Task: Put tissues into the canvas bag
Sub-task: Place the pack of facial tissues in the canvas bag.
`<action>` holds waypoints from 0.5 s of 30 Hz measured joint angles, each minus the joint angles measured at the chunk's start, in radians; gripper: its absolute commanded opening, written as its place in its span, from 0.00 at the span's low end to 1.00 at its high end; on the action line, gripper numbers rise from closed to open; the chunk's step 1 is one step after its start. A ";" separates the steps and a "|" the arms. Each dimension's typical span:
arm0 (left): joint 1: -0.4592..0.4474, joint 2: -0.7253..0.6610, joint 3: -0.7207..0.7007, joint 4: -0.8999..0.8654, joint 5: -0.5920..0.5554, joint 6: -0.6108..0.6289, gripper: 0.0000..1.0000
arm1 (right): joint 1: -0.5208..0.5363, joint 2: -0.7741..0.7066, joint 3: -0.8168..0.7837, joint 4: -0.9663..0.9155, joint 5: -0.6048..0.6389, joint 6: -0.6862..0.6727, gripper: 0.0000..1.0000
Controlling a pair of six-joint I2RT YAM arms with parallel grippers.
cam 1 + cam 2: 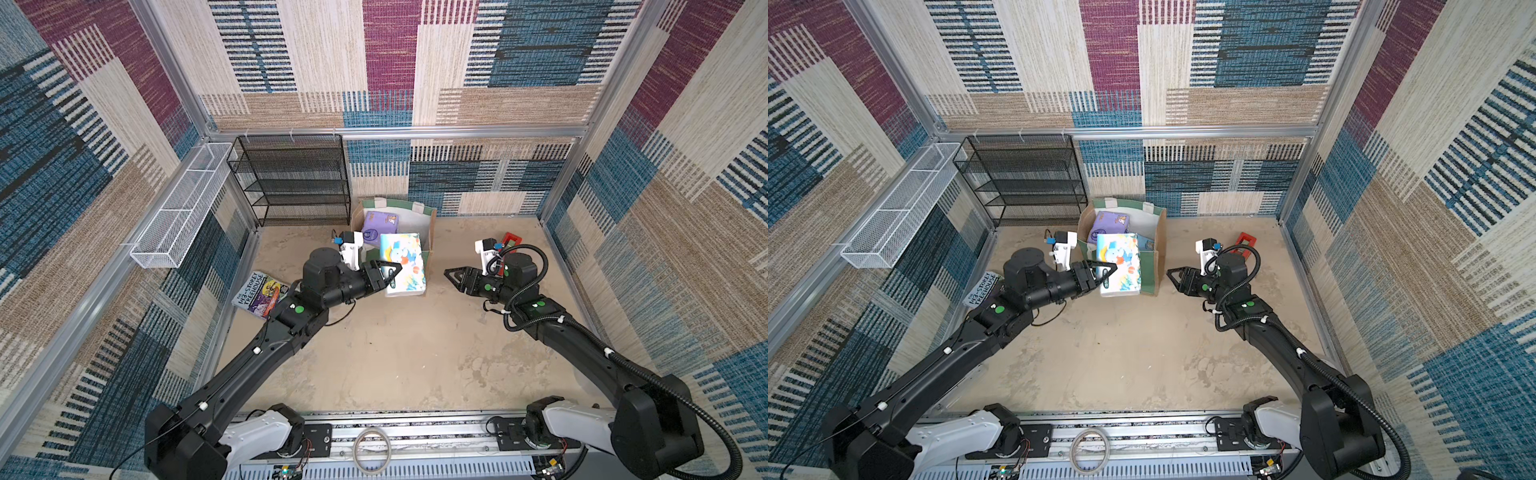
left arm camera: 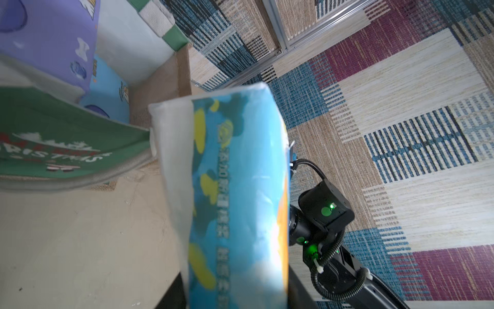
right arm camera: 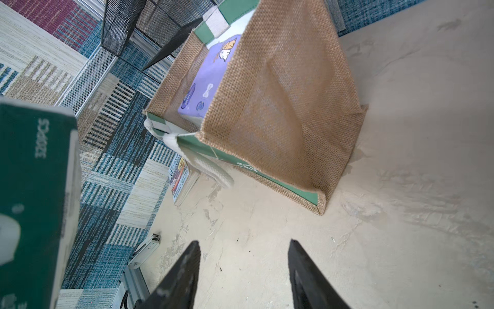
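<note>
My left gripper (image 1: 390, 271) is shut on a white tissue pack with a cartoon elephant (image 1: 404, 262), holding it raised over the front edge of the canvas bag (image 1: 430, 232). In the left wrist view the pack (image 2: 235, 174) sits between the fingers (image 2: 172, 293). The bag stands open, green front (image 2: 53, 139), tan jute side (image 3: 280, 107). Inside it lie a lilac pack (image 1: 379, 224) and a light blue pack (image 2: 107, 88). My right gripper (image 1: 451, 276) hangs open and empty to the right of the bag, well above the floor (image 3: 243, 242).
A red oblong object (image 1: 513, 241) lies behind the right arm. The purple Treehouse book (image 1: 259, 295) lies left of the left arm. A black mesh shelf (image 1: 295, 178) and a white wire basket (image 1: 178, 208) stand at the back left. A dark green, white-edged face (image 3: 34, 187) looms near the right wrist camera.
</note>
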 measured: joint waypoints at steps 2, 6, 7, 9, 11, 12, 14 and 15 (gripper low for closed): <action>0.024 0.064 0.098 -0.049 0.023 0.043 0.47 | 0.000 0.000 0.000 0.000 0.000 0.000 0.55; 0.065 0.198 0.276 -0.114 0.084 0.115 0.45 | 0.000 -0.003 -0.003 0.002 0.000 0.000 0.55; 0.076 0.233 0.314 -0.123 0.098 0.127 0.45 | 0.000 -0.006 -0.005 0.003 0.000 0.000 0.55; 0.095 0.306 0.396 -0.165 0.119 0.147 0.45 | 0.000 -0.015 -0.011 0.003 0.000 0.000 0.56; 0.104 0.367 0.477 -0.204 0.122 0.171 0.45 | 0.000 -0.023 -0.016 0.004 0.001 0.000 0.56; 0.105 0.399 0.525 -0.227 0.122 0.192 0.45 | 0.000 -0.027 -0.019 0.004 0.001 0.000 0.56; 0.108 0.454 0.604 -0.257 0.126 0.216 0.45 | 0.000 -0.032 -0.024 0.004 0.001 0.000 0.56; 0.109 0.483 0.639 -0.268 0.129 0.230 0.44 | 0.000 -0.033 -0.026 0.004 0.001 0.000 0.56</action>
